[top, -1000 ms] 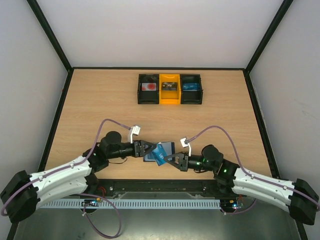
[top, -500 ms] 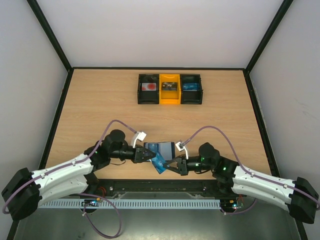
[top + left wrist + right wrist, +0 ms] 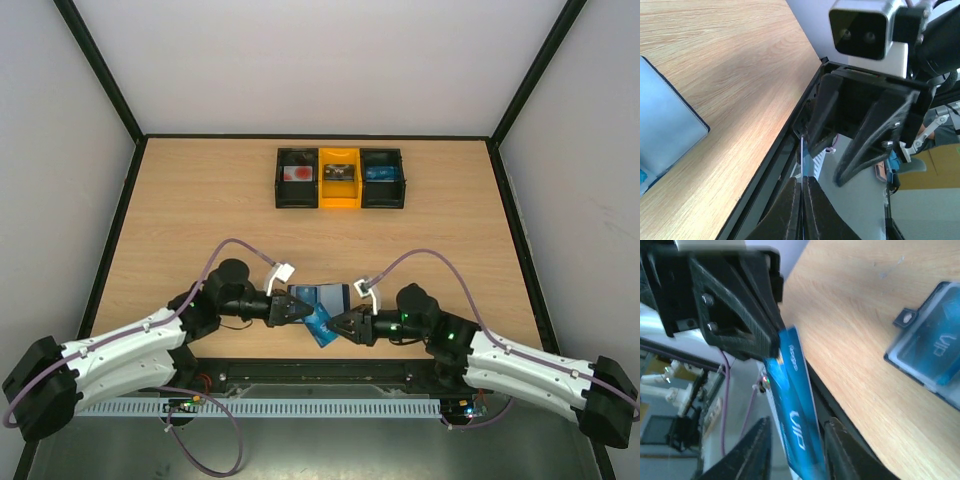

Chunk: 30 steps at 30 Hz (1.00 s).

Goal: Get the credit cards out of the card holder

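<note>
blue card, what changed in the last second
The blue card moved only slightly toward the near edge of the table. The left gripper moved in and shut on it, and the right gripper, which carried it, has begun to open. The wallet and the three boxes stayed put.

Table (image 3: 200, 200), light wood-grain top, black rim on all sides, filling the middle of the enclosure. Back wall (image 3: 320, 60), left wall (image 3: 50, 180) and right wall (image 3: 590, 180), plain off-white, no windows. Black frame struts (image 3: 100, 70) at the corners where the walls meet. Row of three small open bins at far centre, touching: black (image 3: 298, 203), yellow (image 3: 339, 203), black (image 3: 383, 203). White slotted rail (image 3: 300, 408) along the near edge; grey metal surface (image 3: 340, 450) below it. Even, soft lighting, faint shadows only.
</note>
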Motion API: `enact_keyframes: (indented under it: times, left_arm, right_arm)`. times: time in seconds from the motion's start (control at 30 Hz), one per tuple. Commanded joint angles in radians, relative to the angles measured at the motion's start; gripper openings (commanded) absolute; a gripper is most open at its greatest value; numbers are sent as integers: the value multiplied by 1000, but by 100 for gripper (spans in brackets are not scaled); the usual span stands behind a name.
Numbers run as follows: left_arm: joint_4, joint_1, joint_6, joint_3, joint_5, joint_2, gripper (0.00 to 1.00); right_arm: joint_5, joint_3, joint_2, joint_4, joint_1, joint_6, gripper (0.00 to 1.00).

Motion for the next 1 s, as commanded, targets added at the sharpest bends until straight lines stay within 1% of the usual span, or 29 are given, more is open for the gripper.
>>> enact_keyframes:
  times: [0.0,0.1,0.17,0.27,0.43,0.57,0.7,0.83,0.97]
  left_arm:
    - [27,-5,-39,-9,-41,-31,3]
    - [90,-5,-121,-34,-111,-65,3]
    - [131,-3,-172,-45,-163,-74,3]
    - [145,-3,-212,-35,-232,-67,3]
    - [203,-3,-296,-40,-365,-86,3]
    - [217,-5,-370,-47,-518,-111,3]
    - [232,-5,-428,-51,-620,-129,3]
    - [223,-5,-476,-47,-693,-138,3]
    - [254,-6,-499,-53,-729,-144,3]
  right_arm:
    - [134,31,-72,39,4,28,37]
    - [174,-13,-132,110,5,92,52]
    - [228,-29,-164,110,4,106,62]
    - [330,-15,-187,65,5,111,69]
    - [488,-29,-204,98,4,216,81]
    - [565,-59,-201,193,5,312,82]
    - [582,-78,-160,318,4,380,77]
    - [587,-35,-60,374,4,412,72]
    - [554,12,62,462,5,420,68]
